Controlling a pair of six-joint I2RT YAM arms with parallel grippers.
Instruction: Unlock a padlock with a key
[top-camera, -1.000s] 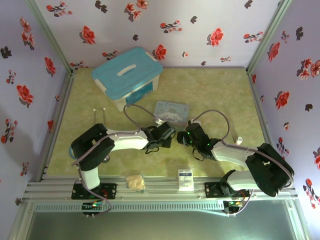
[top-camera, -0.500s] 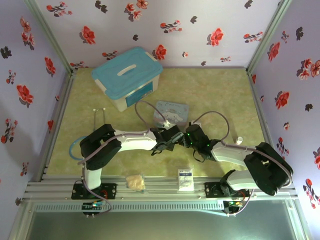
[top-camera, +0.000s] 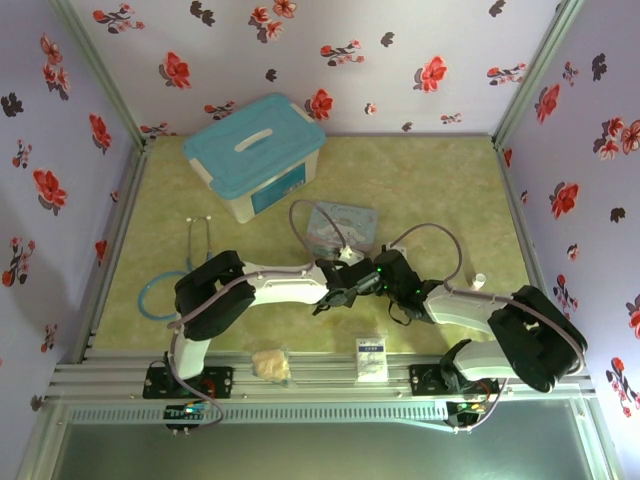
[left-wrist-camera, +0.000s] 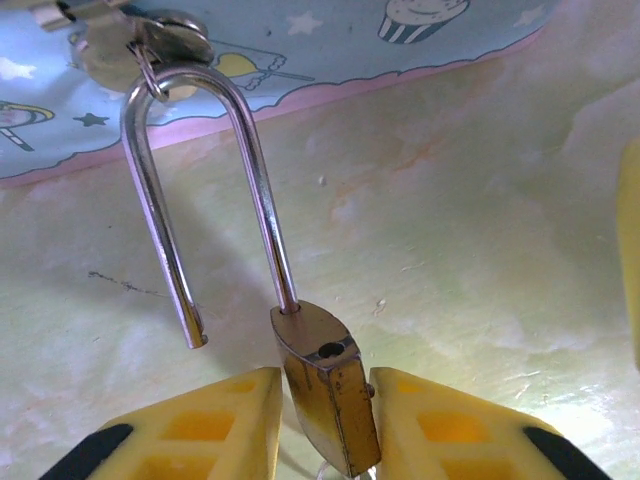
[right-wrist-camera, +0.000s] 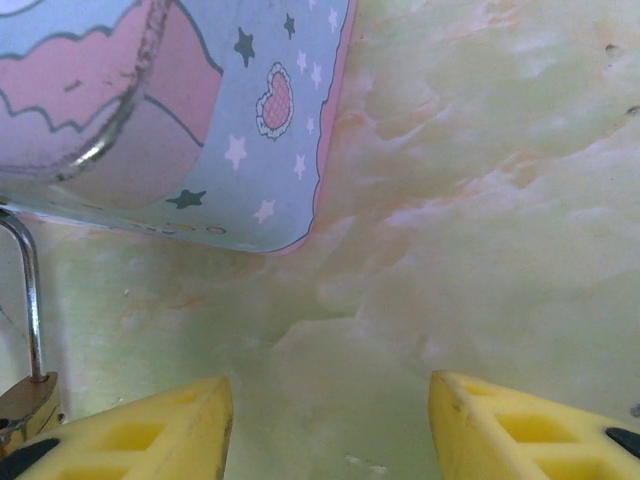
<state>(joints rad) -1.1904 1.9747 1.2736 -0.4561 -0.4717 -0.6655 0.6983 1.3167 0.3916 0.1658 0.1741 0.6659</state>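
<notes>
Padlock (left-wrist-camera: 322, 400) sits pinched in left claw (left-wrist-camera: 322, 425), shackle (left-wrist-camera: 255, 190) end free; right claw (right-wrist-camera: 330, 395) gapes wide near tin (right-wrist-camera: 200, 120) edge.

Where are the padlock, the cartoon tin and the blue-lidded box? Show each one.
padlock (left-wrist-camera: 325, 395), left wrist view, on its brass body.
tin (left-wrist-camera: 330, 45), left wrist view, on its printed lid.
box (top-camera: 255, 145), top external view, on its blue lid.

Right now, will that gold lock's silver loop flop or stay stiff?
The loop looks like solid metal, so probably stiff; its free end is out, so it may swivel. The brass padlock looks smooth and dense, so it might slip in the left claw.
</notes>
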